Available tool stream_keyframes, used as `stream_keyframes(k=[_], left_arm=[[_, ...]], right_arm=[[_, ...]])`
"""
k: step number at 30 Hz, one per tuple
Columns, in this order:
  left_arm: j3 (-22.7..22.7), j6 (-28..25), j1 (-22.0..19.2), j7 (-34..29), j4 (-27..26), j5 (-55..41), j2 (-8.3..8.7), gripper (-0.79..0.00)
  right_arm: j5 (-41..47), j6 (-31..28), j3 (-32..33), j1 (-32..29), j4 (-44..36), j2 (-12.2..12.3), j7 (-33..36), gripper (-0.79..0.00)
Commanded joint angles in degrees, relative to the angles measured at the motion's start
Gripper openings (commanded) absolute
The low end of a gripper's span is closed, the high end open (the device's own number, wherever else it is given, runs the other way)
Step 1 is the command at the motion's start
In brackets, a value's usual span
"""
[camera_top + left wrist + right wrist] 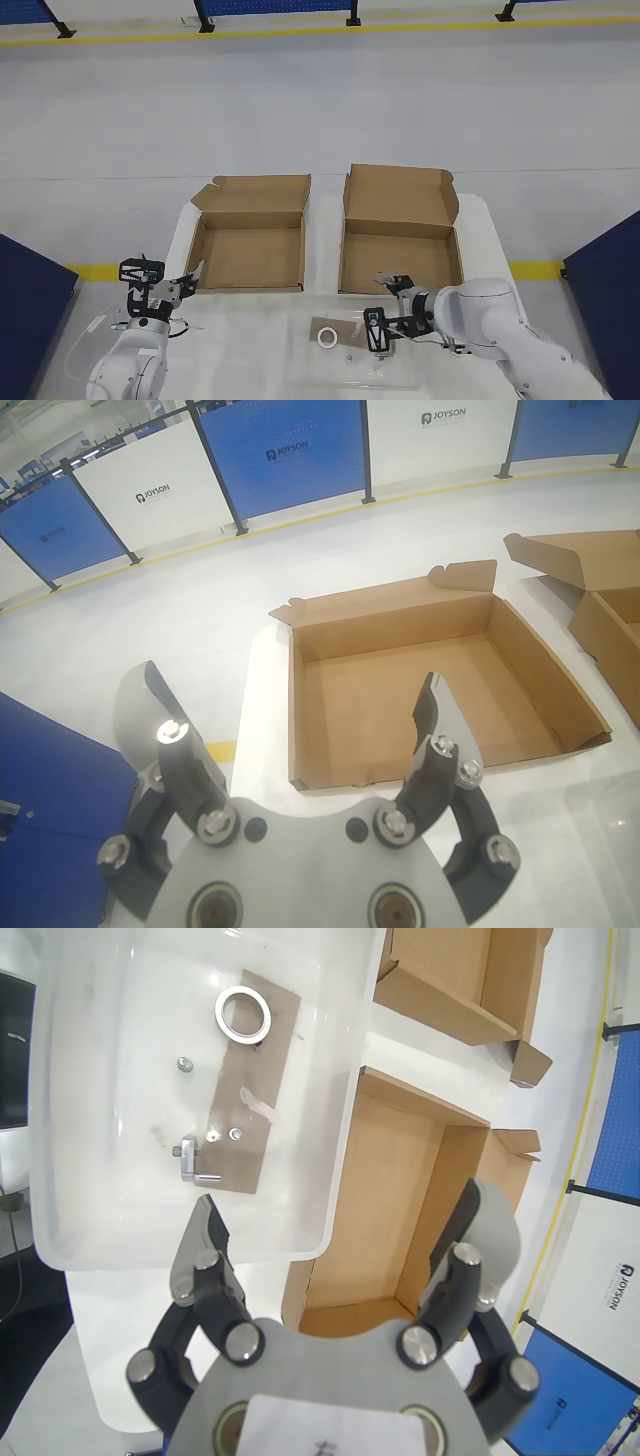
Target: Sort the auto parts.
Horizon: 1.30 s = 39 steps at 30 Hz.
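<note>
Top view: we note the left gripper [186,282] near the left box [250,258] and the right gripper [384,306] at the clear tray [340,372].

Left wrist view: the left gripper [290,675] has its jaws released, holding nothing.

Right wrist view: the right gripper [340,1195] has its jaws released, holding nothing. The ring [243,1014] and bracket [192,1163] lie in the clear tray [75,1128].

You have two open cardboard boxes: the left box [250,258] at the table's 11 o'clock and the right box [400,262] at 1 o'clock. At 6 o'clock you have one clear bin [75,1228], with one metal ring [243,1015], one bracket [190,1165], two small fasteners [184,1064] and one cardboard strip [250,1093].
</note>
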Motion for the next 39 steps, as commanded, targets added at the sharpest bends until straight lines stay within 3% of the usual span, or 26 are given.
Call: stream_keyframes(k=[1, 14, 24, 39], left_arm=[[0.0, 0.0, 0.0, 0.0, 0.0, 0.0, 0.0, 0.0], [0.0, 0.0, 0.0, 0.0, 0.0, 0.0, 0.0, 0.0], [0.0, 0.0, 0.0, 0.0, 0.0, 0.0, 0.0, 0.0], [0.0, 0.0, 0.0, 0.0, 0.0, 0.0, 0.0, 0.0]], right_arm=[[-3.8, 0.1, -2.0, -0.1, -0.2, 0.1, 0.2, 0.0], [1.9, 1.2, -17.4, 13.4, 7.5, 1.9, 1.3, 0.0], [21.8, 13.0, -33.8, 28.5, 8.3, 5.1, 13.2, 0.0], [19.5, 13.4, -35.0, 28.1, 7.7, 4.9, 13.5, 0.0]])
